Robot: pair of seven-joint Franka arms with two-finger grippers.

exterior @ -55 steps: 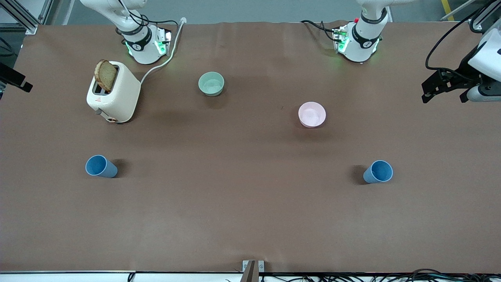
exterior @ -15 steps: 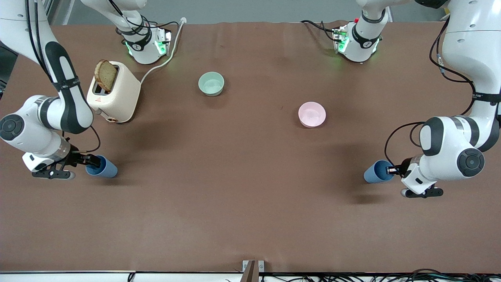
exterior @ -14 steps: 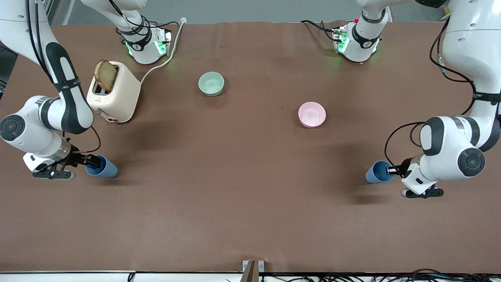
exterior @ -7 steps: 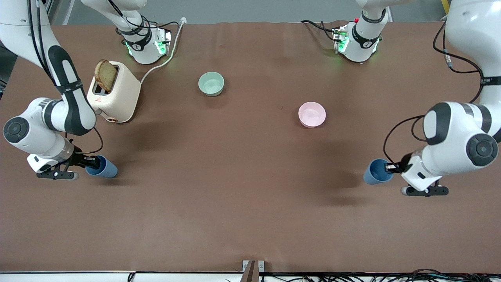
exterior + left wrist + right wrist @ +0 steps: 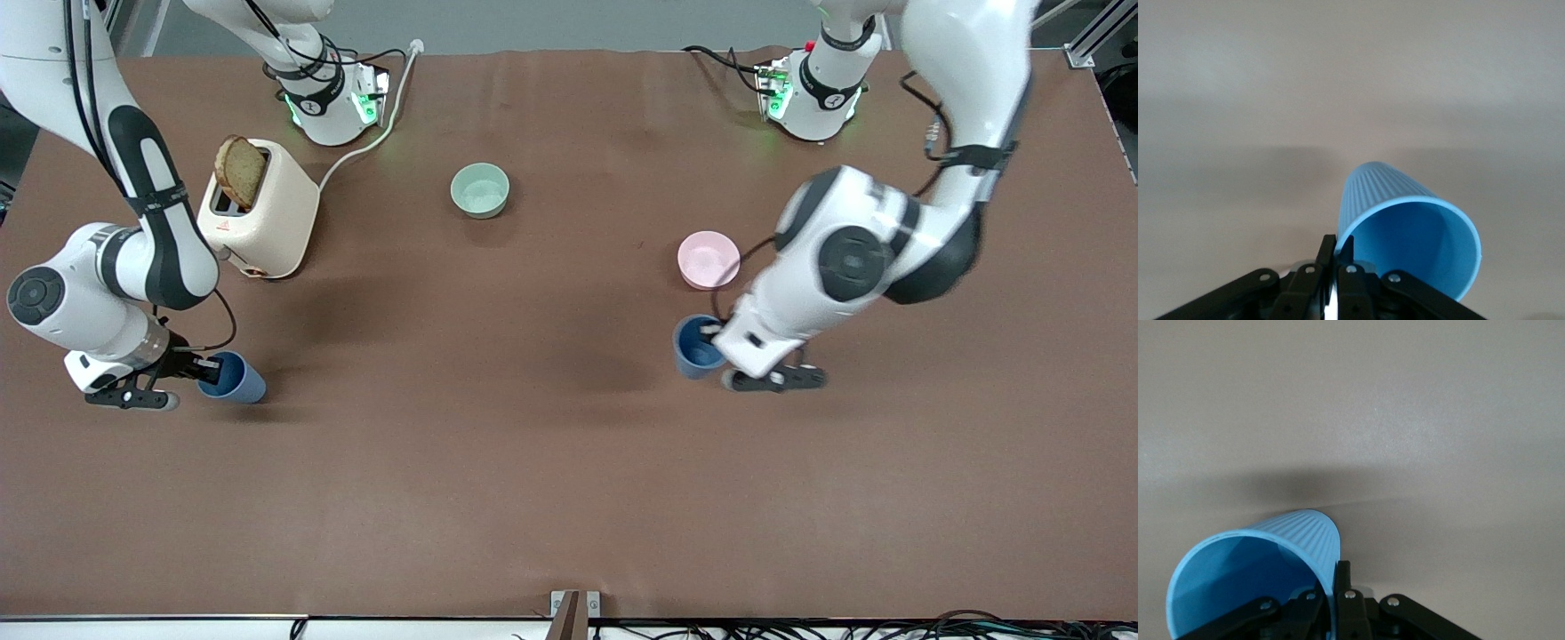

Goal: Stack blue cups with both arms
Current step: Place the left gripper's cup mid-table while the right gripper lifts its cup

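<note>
Each end effector pinched a blue cup's rim: the left end effector [image 5: 711,336] carried its cup [image 5: 695,347] near the pink bowl [image 5: 709,259], awaiting alignment with the right end effector's [image 5: 206,368] cup [image 5: 233,378].

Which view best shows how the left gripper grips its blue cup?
The left wrist view: the left gripper is shut on the rim of its blue cup, one finger inside, one outside. In the front view the wrist hides most of the gripper, and only a fingertip shows inside the cup, near the pink bowl. The right wrist view shows neither.
</note>
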